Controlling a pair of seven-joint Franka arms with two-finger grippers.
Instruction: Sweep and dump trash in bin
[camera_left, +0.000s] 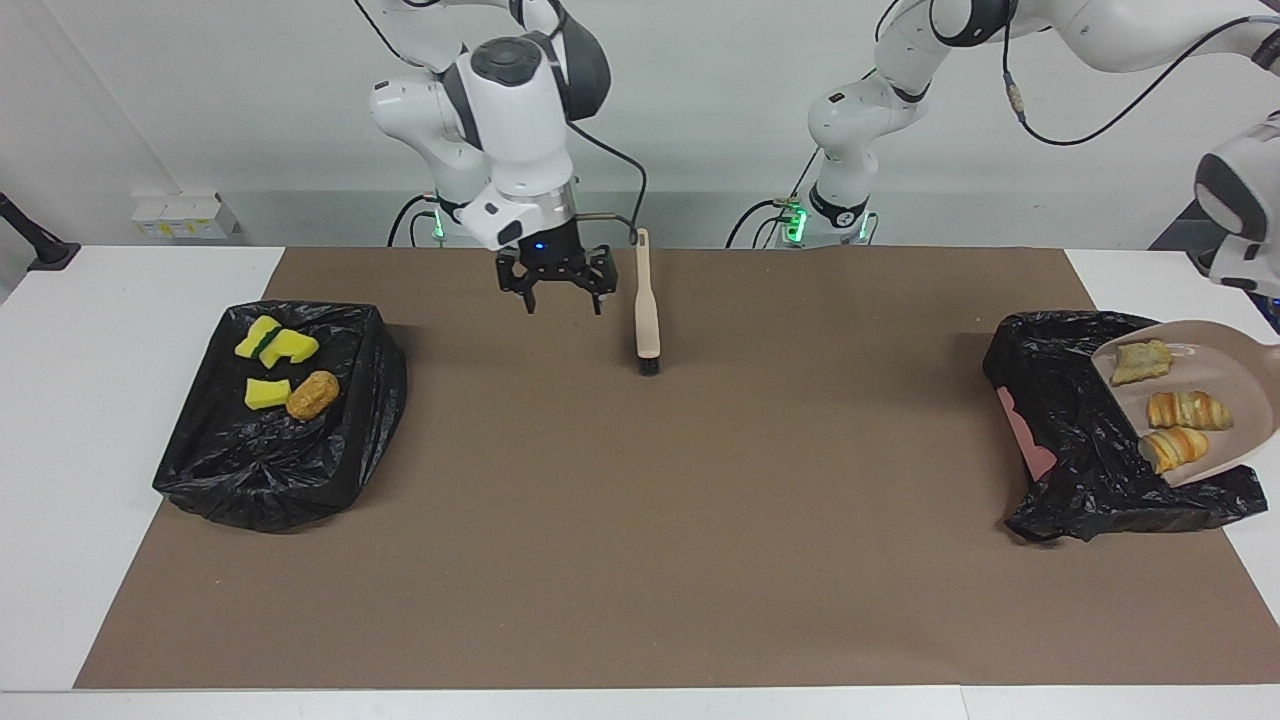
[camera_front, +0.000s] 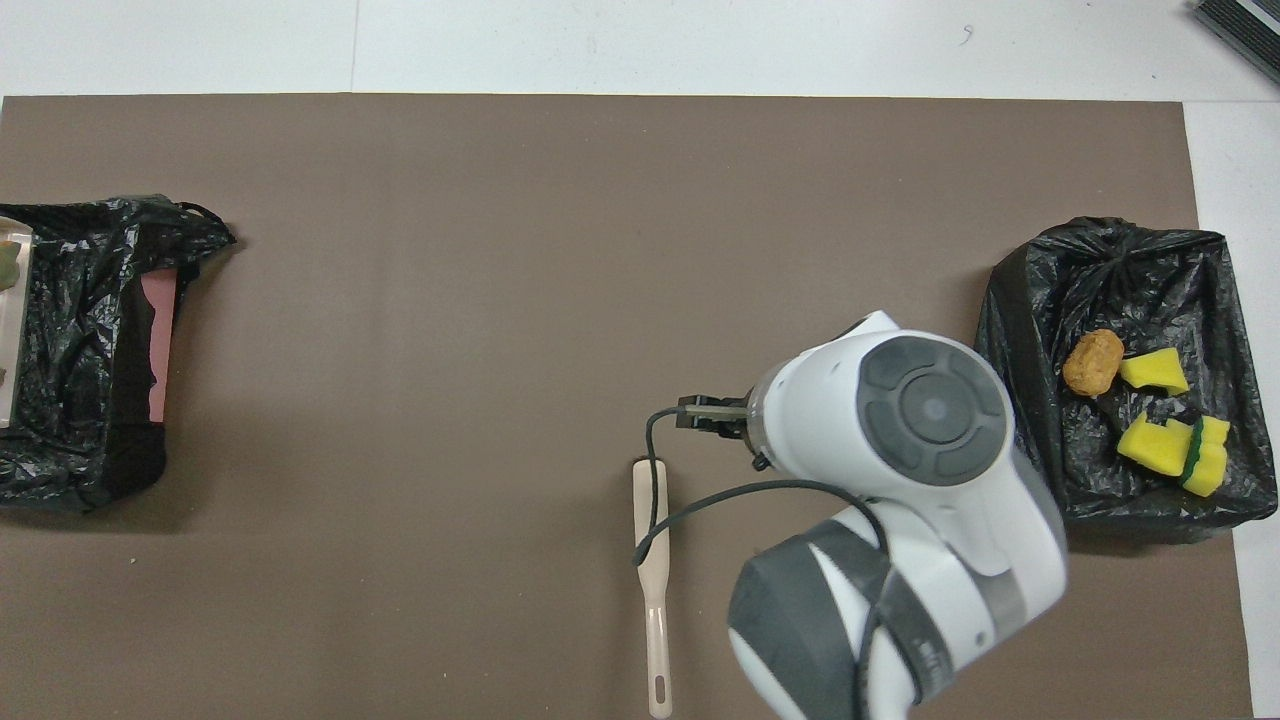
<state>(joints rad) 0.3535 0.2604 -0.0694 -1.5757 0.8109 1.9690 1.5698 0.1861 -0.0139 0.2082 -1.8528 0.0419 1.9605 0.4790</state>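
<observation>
Facing view: brown mat (camera_left: 620, 520) on white table (camera_left: 110, 300), white wall. Right gripper (camera_left: 556, 290) spread, empty, over mat beside brush (camera_left: 647, 315). Left gripper out of frame, clamped; dustpan (camera_left: 1215, 350) with three bread pieces (camera_left: 1186, 410) over black-bagged bin (camera_left: 1080, 440); sponge chunks (camera_left: 275, 345) and bread roll (camera_left: 312, 394) on second bag (camera_left: 270, 470).

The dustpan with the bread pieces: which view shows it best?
The facing view: the dustpan shows tilted over the black bin bag, with three bread pieces on it. The overhead view shows only its edge.

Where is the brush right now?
The brush lies flat on the brown mat near the robots' edge, mid-table between the two black bag-lined bins, with the open right gripper hovering just beside it.
</observation>
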